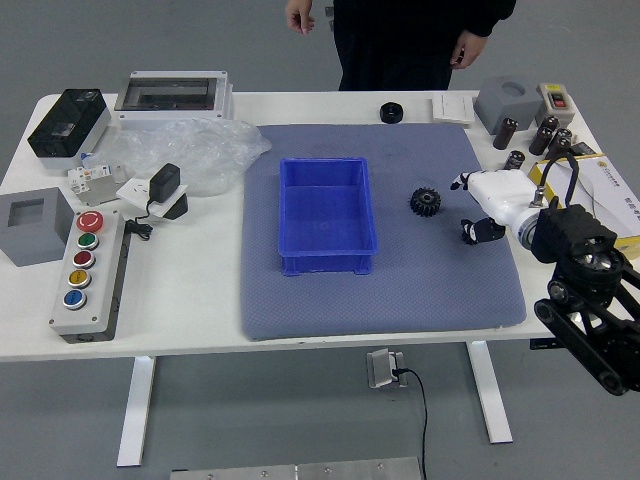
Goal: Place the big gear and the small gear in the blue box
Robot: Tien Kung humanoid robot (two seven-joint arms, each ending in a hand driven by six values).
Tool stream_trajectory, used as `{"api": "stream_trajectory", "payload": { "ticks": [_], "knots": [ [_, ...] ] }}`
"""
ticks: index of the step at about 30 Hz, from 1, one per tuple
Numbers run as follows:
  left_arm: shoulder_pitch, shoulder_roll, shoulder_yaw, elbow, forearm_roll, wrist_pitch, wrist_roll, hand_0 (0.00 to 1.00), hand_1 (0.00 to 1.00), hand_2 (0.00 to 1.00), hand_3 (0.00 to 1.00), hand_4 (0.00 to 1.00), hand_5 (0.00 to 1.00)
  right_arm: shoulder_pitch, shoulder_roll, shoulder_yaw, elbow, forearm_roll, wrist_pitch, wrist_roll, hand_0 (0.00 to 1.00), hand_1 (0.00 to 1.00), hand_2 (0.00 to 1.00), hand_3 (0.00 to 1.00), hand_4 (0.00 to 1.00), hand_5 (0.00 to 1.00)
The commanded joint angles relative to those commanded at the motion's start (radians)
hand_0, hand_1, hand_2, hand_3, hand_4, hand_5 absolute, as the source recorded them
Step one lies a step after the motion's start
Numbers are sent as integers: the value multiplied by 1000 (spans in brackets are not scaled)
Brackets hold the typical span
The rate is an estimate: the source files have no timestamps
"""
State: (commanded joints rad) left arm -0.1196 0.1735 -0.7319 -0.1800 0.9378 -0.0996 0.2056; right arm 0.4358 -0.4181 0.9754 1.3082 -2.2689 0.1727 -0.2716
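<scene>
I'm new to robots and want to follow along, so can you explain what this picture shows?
This is one picture, taken from the robot's head, looking down over a white table. The black arm at the right is the robot's; its right hand has its fingers apart and holds nothing. The left arm is out of view. On the grey-blue mat lie an empty blue box and a black gear. A panel with coloured buttons and clear plastic lie to the left. A person stands at the far side.
</scene>
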Motion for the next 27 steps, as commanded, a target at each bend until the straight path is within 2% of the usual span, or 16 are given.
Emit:
{"api": "stream_trajectory", "payload": {
  "ticks": [13, 27],
  "knots": [
    [-1, 0, 2, 0, 1, 0, 0, 822, 828, 827, 808, 534, 121, 5, 10, -14, -91, 25, 18, 27, 685, 676, 783, 784, 668, 62],
    [0, -1, 0, 0, 0, 0, -1, 822, 828, 827, 807, 534, 119, 26, 17, -1, -138, 36, 35, 22, 655, 646, 766, 765, 671, 68]
  ]
}}
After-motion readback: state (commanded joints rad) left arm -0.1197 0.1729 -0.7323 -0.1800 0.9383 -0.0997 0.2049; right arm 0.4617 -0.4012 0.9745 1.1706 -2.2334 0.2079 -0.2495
